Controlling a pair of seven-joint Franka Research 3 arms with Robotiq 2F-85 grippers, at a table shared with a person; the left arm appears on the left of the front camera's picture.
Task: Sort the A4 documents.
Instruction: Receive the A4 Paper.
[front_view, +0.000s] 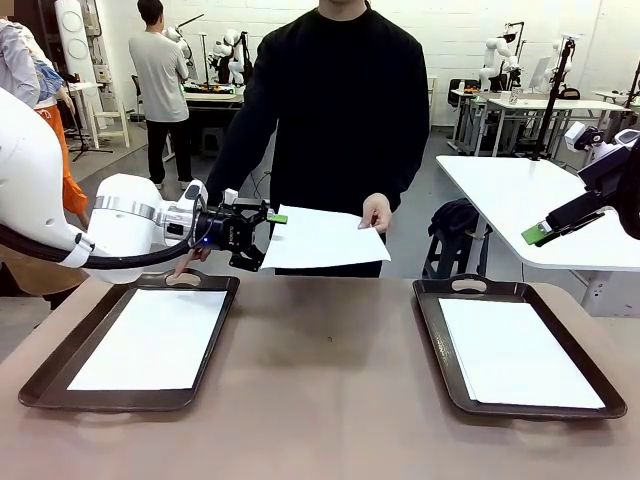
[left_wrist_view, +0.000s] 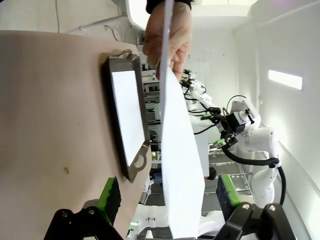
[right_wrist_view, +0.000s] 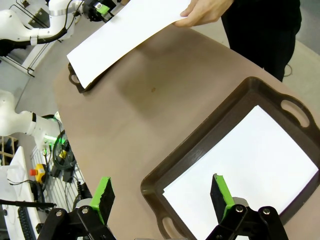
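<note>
– What's on my table besides the job items?
– Two dk brown handled trays: left tray (front_view: 40, 380), right tray (front_view: 430, 330), well apart on tan tabletop (front_view: 330, 400). Person in black top (front_view: 340, 90) at far edge. White bench (front_view: 520, 200) behind, rt side.

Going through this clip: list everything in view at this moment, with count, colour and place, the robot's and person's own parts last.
A4 documents: three, white; one in the left tray, one in the right tray, one held out over the table's far edge.
Trays: two, dark brown, table left and right.
Table: one, brown.
Person's hands: two, one holding the held-out sheet, one at the left tray's far handle.
Left pincer: open, at that sheet's edge.
Right pincer: open, raised at right.
</note>
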